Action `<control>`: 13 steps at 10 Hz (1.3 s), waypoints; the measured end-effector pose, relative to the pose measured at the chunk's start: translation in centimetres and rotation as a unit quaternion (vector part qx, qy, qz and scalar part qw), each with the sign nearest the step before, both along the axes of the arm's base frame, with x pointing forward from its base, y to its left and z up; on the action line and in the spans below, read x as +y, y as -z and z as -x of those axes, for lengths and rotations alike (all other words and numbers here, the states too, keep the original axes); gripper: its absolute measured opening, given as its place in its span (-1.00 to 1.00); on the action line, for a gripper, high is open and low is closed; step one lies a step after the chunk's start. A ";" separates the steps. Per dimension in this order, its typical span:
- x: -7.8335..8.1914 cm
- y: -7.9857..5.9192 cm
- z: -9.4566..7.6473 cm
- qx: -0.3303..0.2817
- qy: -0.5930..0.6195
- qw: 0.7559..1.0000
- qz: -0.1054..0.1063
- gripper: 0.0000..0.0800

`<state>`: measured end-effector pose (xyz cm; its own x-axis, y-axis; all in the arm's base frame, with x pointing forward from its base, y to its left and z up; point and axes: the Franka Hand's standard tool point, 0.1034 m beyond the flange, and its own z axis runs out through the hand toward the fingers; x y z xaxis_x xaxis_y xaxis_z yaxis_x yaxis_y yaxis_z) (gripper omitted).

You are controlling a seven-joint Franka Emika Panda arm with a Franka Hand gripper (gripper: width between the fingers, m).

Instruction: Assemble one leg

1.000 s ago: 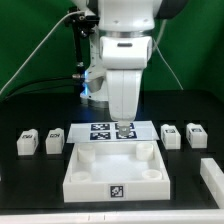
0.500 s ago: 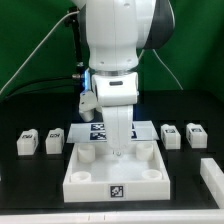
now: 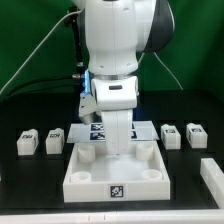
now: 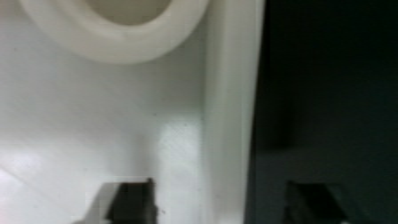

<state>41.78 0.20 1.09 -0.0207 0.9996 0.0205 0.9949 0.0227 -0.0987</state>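
Observation:
Several legs, small white posts with markers on more than one side, stand beside the tray: two on the exterior view's left (image 3: 27,143) (image 3: 55,141) and two on its right (image 3: 171,136) (image 3: 195,134). The large white tray (image 3: 90,180) lies in the middle. My gripper (image 3: 120,148) is low over the tray's far wall, away from every leg. In the wrist view the gripper (image 4: 222,203) is open, with its dark fingertips (image 4: 128,200) on either side of the tray's wall (image 4: 228,110). A round corner socket (image 4: 125,30) shows beyond. The gripper holds nothing.
The marker board (image 3: 98,131) lies behind the tray, partly hidden by my arm. Another white part (image 3: 212,175) lies at the exterior view's right edge. Cables and a stand are at the back.
The arm has come down and forward from above the marker board to the tray's far wall. In the last half second it barely shifted. The legs have not moved.

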 end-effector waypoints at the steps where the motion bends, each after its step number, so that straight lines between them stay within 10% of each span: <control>1: 0.0 0.0 0.0 0.000 0.000 1.000 0.000 -0.44; 2: 0.0 0.0 0.0 0.000 0.000 1.000 0.000 -0.77; 13: 1.1 -0.1 -1.6 -0.013 0.008 1.000 -0.003 -0.83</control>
<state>43.37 1.33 1.19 -0.0054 0.9996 0.0261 0.9974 0.0072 -0.0717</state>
